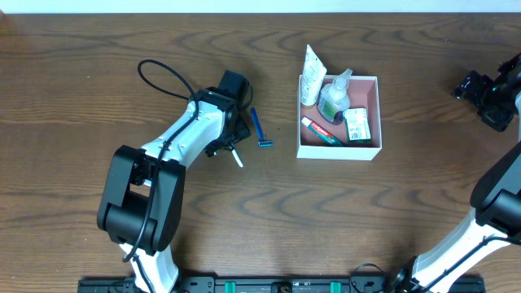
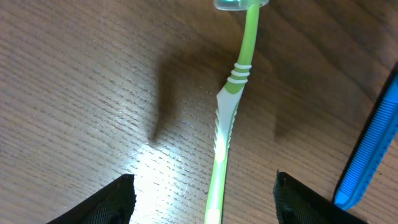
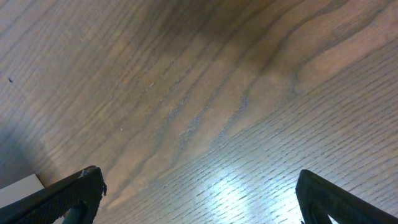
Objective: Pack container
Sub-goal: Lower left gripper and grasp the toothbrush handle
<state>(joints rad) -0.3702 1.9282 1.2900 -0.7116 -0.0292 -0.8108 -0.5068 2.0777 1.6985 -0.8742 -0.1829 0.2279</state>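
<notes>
1. Located container (image 1: 338, 151) right of table (image 1: 81, 73) centre, open top up; loaded with tube (image 1: 312, 75), bottle (image 1: 334, 99), toothpaste (image 1: 321, 130), soap packet (image 1: 356, 125).
2. Reading left gripper (image 2: 204, 182) as released: jaws spread either side of green toothbrush (image 2: 233, 93), no contact; brush head cut off at frame top.
3. Blue razor (image 1: 260, 130) just beside, clipped by wrist-view edge.
4. Reading right gripper (image 3: 199, 173) as wide open, nothing held, far right, well apart from container.
5. Can't identify white corner (image 3: 18, 186) at right-wrist frame edge.
</notes>
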